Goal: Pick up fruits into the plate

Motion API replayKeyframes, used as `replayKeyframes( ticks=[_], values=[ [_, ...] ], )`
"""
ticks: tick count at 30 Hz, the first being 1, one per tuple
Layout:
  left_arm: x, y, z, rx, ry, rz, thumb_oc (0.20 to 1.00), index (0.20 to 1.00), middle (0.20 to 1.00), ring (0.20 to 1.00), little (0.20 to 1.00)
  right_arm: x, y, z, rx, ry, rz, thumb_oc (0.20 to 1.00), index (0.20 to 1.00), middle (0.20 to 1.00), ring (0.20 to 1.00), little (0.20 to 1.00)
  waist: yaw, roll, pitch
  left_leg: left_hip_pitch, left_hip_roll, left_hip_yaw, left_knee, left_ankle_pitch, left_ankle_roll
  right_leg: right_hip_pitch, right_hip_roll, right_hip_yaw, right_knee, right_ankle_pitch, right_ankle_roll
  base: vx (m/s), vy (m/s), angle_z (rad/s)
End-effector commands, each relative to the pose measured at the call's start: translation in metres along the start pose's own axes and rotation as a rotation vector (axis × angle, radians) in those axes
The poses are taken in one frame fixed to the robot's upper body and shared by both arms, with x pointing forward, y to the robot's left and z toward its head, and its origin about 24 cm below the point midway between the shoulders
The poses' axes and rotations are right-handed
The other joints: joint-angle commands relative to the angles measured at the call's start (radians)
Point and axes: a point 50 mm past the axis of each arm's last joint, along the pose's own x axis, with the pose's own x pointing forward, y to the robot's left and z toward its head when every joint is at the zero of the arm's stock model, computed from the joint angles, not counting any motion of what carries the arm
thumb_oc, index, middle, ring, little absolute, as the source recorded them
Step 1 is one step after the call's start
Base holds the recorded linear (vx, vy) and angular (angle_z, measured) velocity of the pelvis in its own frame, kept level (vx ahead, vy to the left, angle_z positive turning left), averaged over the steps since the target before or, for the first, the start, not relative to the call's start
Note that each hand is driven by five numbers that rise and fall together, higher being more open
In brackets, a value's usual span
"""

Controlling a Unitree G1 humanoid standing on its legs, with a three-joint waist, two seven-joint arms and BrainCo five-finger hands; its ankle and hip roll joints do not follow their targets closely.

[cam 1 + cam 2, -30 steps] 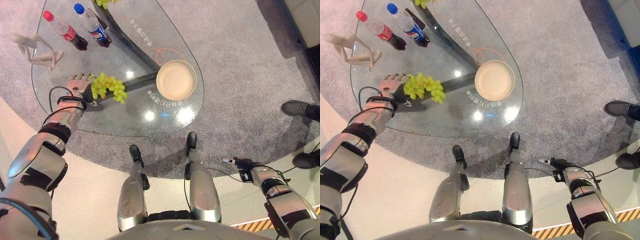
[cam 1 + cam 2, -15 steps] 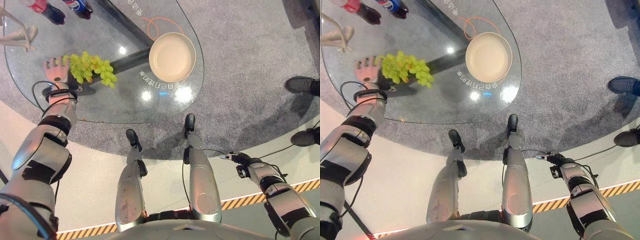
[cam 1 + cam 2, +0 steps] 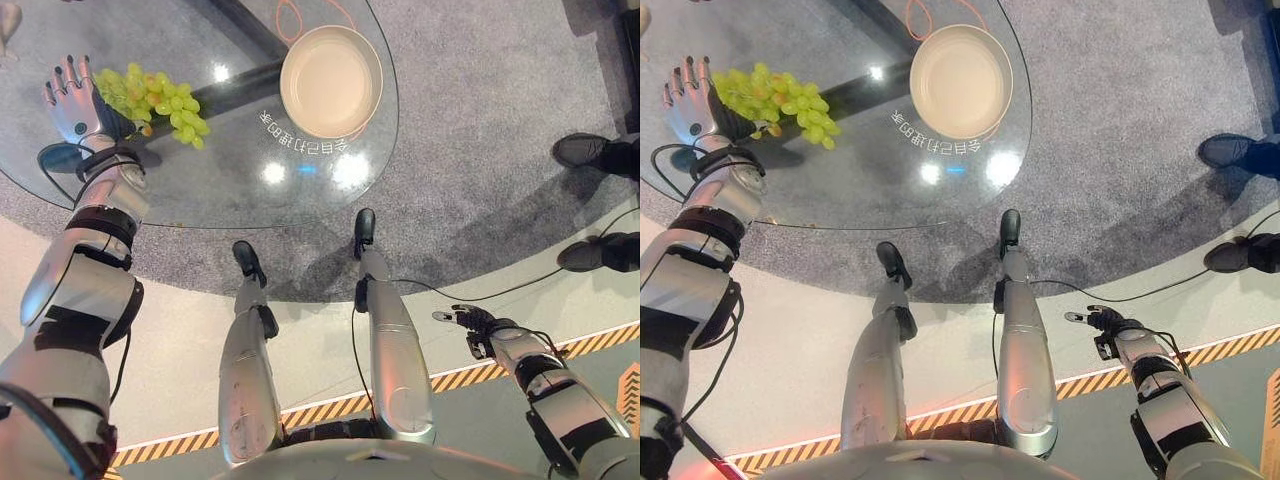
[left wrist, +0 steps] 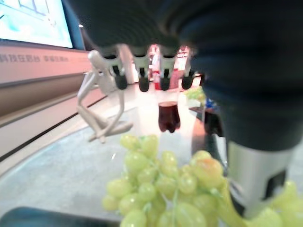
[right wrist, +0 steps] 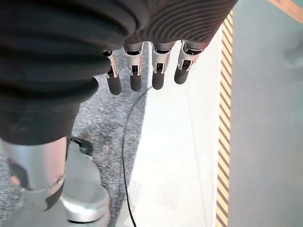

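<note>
The robot's left hand (image 3: 75,100) was over the far left part of the rounded glass tabletop (image 3: 230,190), its silver dark-tipped fingers (image 4: 141,71) held straight and spread, closed on nothing. The bunch of pale green grapes (image 3: 150,100) lay on the glass just beside that hand, on its thumb side, its nearest berries against the palm and thumb; in the left wrist view the bunch (image 4: 175,189) sat below the straight fingers, and whether the thumb touched it could not be told. Further out on the thumb side, well apart from the hand and past the grapes, stood the round cream-coloured shallow plate (image 3: 331,80) with nothing in it, near the table's right rim. Beyond the fingertips, the left wrist view showed a pale slender figurine (image 4: 102,101) and the base of a bottle of dark drink (image 4: 168,116) standing on the glass. The right hand (image 3: 470,322) hung low at the robot's right side, away from the table, over the pale floor beside a yellow-and-black striped line (image 3: 500,365), its fingers (image 5: 135,71) straight and relaxed and holding nothing.
</note>
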Motion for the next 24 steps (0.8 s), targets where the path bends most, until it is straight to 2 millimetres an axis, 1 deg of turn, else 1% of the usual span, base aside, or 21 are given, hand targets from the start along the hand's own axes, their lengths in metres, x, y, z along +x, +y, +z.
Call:
replayKeyframes(
  ticks=[1,2,5,7,9,12,15,19,20,21,24],
  values=[
    [0.023,0.033,-0.008,0.056,0.002,0.133,1.0,1.0,1.0,1.0,1.0,-0.002,0.012,-0.029,-0.014,0.065,0.02,1.0,1.0,1.0,1.0,1.0,-0.007,-0.041,0.0,-0.097,-0.098,-0.013,0.123,-0.116,0.026,-0.026,0.11,0.039,0.104,-0.138,-0.017,0.01,0.006,-0.03],
    [0.024,0.034,-0.002,0.103,-0.038,0.12,1.0,1.0,1.0,1.0,1.0,-0.001,0.011,-0.028,-0.014,0.064,0.016,1.0,1.0,1.0,1.0,1.0,-0.01,-0.041,0.0,-0.11,-0.096,-0.011,0.134,-0.118,0.027,-0.039,0.109,0.04,0.11,-0.137,-0.016,0.0,0.0,0.0],
    [0.026,0.033,0.003,0.186,-0.095,0.072,1.0,1.0,1.0,1.0,1.0,-0.001,0.009,-0.024,-0.011,0.053,0.006,1.0,1.0,1.0,1.0,1.0,-0.016,-0.041,0.0,-0.127,-0.096,-0.007,0.146,-0.122,0.028,-0.055,0.109,0.042,0.113,-0.131,-0.015,0.0,0.0,0.0],
    [0.026,0.031,0.005,0.207,-0.112,0.041,1.0,1.0,1.0,1.0,1.0,-0.001,0.008,-0.021,-0.009,0.047,0.0,1.0,1.0,1.0,1.0,1.0,-0.019,-0.038,0.0,-0.135,-0.097,-0.002,0.148,-0.123,0.028,-0.065,0.109,0.044,0.113,-0.129,-0.014,0.0,0.016,-0.01],
    [0.025,0.025,0.006,0.278,-0.122,-0.054,1.0,1.0,1.0,1.0,1.0,-0.001,0.005,-0.017,-0.008,0.042,-0.014,1.0,1.0,1.0,1.0,1.0,-0.027,-0.031,0.0,-0.147,-0.097,0.006,0.153,-0.125,0.03,-0.084,0.105,0.046,0.114,-0.121,-0.011,0.0,0.049,-0.03],
    [0.024,0.022,0.004,0.301,-0.101,-0.074,1.0,1.0,1.0,1.0,1.0,-0.001,0.001,-0.015,0.003,0.039,-0.03,1.0,1.0,1.0,1.0,1.0,-0.033,-0.023,0.0,-0.162,-0.099,0.012,0.164,-0.128,0.031,-0.1,0.102,0.052,0.116,-0.118,-0.009,0.0,0.048,-0.04],
    [0.026,0.025,0.003,0.374,-0.102,-0.081,1.0,1.0,1.0,1.0,1.0,-0.002,-0.006,-0.013,0.007,0.034,-0.045,1.0,1.0,1.0,1.0,1.0,-0.04,-0.013,0.0,-0.179,-0.101,0.019,0.176,-0.131,0.031,-0.119,0.095,0.057,0.115,-0.112,-0.008,0.0,0.072,-0.09],
    [0.03,0.029,-0.001,0.461,-0.105,-0.094,1.0,1.0,1.0,1.0,1.0,-0.004,-0.012,-0.017,0.007,0.027,-0.058,1.0,1.0,1.0,1.0,1.0,-0.05,-0.002,0.0,-0.203,-0.102,0.026,0.192,-0.136,0.034,-0.148,0.091,0.068,0.121,-0.108,-0.005,0.02,0.067,-0.08],
    [0.028,0.026,-0.002,0.498,-0.114,-0.123,1.0,1.0,1.0,1.0,1.0,-0.004,-0.011,-0.022,0.005,0.036,-0.058,1.0,1.0,1.0,1.0,1.0,-0.049,0.004,0.0,-0.183,-0.1,0.015,0.202,-0.172,0.027,-0.128,0.094,0.071,0.129,-0.137,0.003,0.08,0.066,-0.09],
    [0.028,0.024,-0.006,0.548,-0.118,-0.161,1.0,1.0,1.0,1.0,1.0,-0.005,-0.014,-0.022,0.008,0.03,-0.069,1.0,1.0,1.0,1.0,1.0,-0.052,0.01,0.0,-0.189,-0.102,0.017,0.205,-0.173,0.027,-0.134,0.092,0.075,0.126,-0.134,0.005,0.08,0.077,-0.1],
    [0.028,0.023,-0.009,0.62,-0.128,-0.203,1.0,1.0,1.0,1.0,1.0,-0.006,-0.018,-0.022,0.01,0.019,-0.082,1.0,1.0,1.0,1.0,1.0,-0.055,0.017,0.0,-0.193,-0.103,0.02,0.204,-0.173,0.028,-0.139,0.091,0.078,0.123,-0.13,0.006,0.01,0.044,-0.05]
  ],
)
